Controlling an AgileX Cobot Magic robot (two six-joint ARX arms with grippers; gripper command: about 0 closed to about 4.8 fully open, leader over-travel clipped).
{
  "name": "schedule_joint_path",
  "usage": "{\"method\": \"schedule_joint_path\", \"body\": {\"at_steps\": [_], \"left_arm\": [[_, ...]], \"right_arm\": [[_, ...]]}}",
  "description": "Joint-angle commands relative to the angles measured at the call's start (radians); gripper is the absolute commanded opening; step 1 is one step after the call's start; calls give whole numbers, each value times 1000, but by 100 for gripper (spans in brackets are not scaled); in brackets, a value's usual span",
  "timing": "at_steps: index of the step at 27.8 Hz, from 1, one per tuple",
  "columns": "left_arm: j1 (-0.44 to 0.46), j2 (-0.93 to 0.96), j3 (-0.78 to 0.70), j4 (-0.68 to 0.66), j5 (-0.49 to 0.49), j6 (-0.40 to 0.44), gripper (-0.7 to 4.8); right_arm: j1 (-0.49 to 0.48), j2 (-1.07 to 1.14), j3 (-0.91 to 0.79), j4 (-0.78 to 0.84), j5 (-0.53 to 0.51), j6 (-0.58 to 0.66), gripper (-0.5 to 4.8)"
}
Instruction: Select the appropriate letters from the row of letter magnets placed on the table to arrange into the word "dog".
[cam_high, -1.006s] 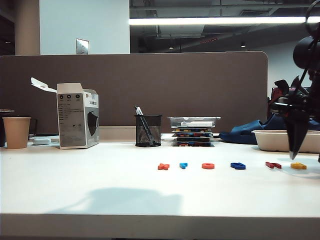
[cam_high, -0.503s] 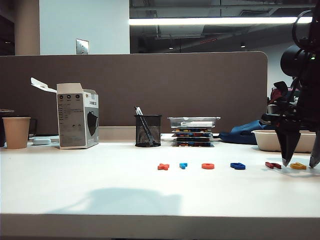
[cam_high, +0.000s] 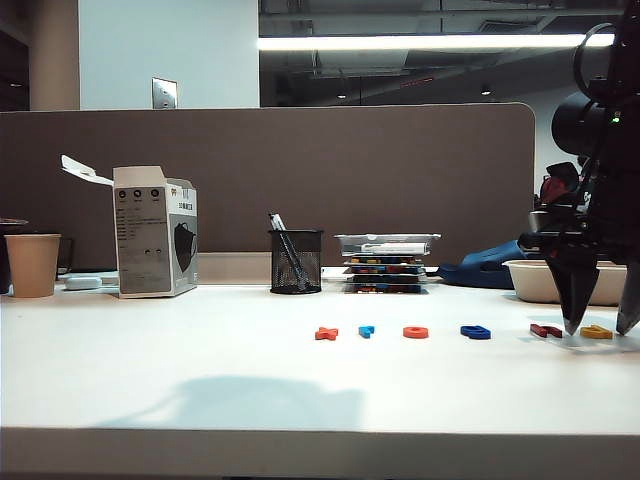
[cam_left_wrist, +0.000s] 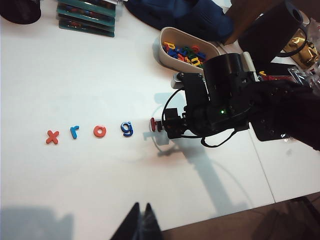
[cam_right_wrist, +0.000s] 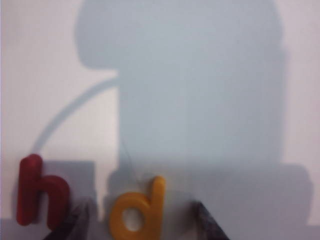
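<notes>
The right gripper (cam_high: 600, 328) has come down at the right end of the row over the last second: 1 second ago its fingers hung above the table (cam_high: 200, 380) off to the right, and now the 2 fingertips stand almost on the surface, one on each side of the yellow d (cam_high: 597, 332). The right wrist view confirms it: the d (cam_right_wrist: 137, 210) lies flat between the 2 dark fingertips (cam_right_wrist: 75, 220), with clear gaps on both sides, so the jaws are wide open and hold nothing. The dark red h (cam_right_wrist: 37, 192) sits just beside the nearer fingertip, but outside the jaws, so the fingertip moves away from it when the jaws close.

The rest of the row has not moved: orange x (cam_high: 327, 333), light blue r (cam_high: 367, 330), orange-red o (cam_high: 416, 332) and dark blue g (cam_high: 476, 331) lie in line, spaced apart, as the left wrist view also shows for x (cam_left_wrist: 52, 136), r (cam_left_wrist: 74, 131), o (cam_left_wrist: 100, 131) and g (cam_left_wrist: 127, 128).

The left gripper (cam_left_wrist: 141, 222) hangs parked over the near table edge, its fingers together and empty.

I judge that the approach to the 1st letter is finished and the closing is next. None of the 3 letters is placed yet, so the word is barely begun; o and g wait untouched.
</notes>
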Motion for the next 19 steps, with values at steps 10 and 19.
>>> {"method": "schedule_joint_path", "body": {"at_steps": [10, 19], "left_arm": [[1, -2, 2, 5, -3, 1, -6], [1, -2, 2, 5, -3, 1, -6]], "right_arm": [[2, 15, -11, -90, -39, 5, 206], [2, 15, -11, -71, -39, 5, 196]]}}
